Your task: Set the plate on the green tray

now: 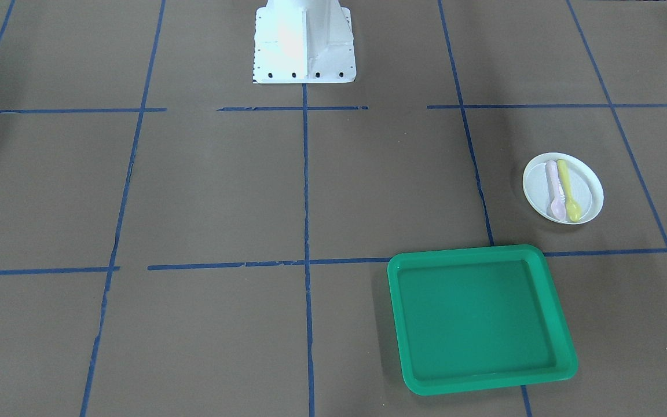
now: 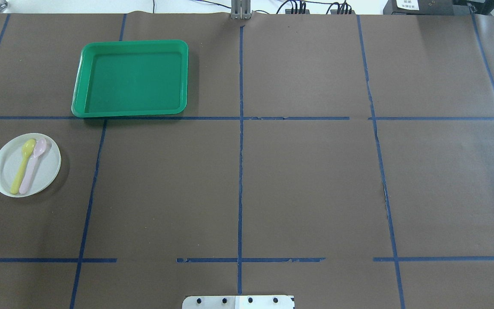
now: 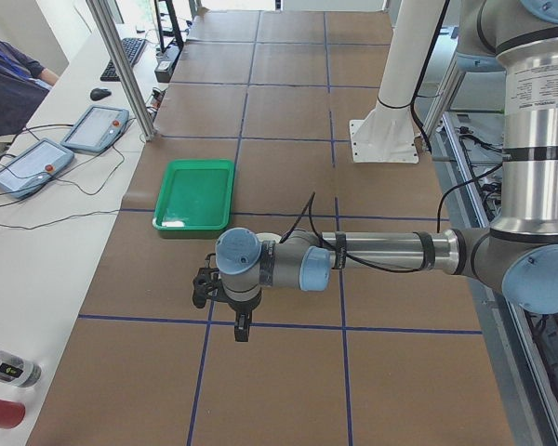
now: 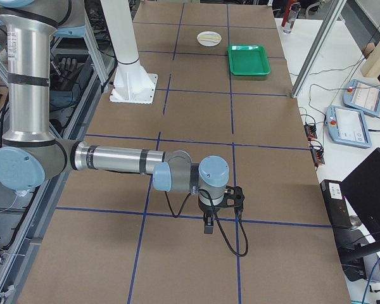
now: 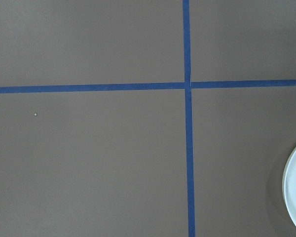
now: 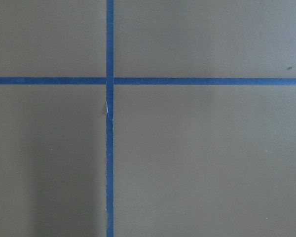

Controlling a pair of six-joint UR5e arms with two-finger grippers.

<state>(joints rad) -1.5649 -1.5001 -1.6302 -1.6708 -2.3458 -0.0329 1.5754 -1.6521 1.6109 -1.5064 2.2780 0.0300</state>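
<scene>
plate [image 2: 1,169]: white, flat on the left side of the surface [image 2: 307,184], well apart from the green tray [image 2: 131,79]
load: 1 yellow spoon [image 2: 21,168] and 1 pink spoon [image 2: 32,167] lie side by side on it
green tray: bare, farther from the robot and a little right
step: opening reach; nothing gripped
next move: likely the left arm takes the rim and carries the plate level so the 2 spoons stay put
left end effector [image 3: 240,323]: hangs near the plate; opening cannot be told
right end effector [image 4: 208,225]: far right; opening cannot be told
cut off: left wrist view shows only a rim sliver
</scene>
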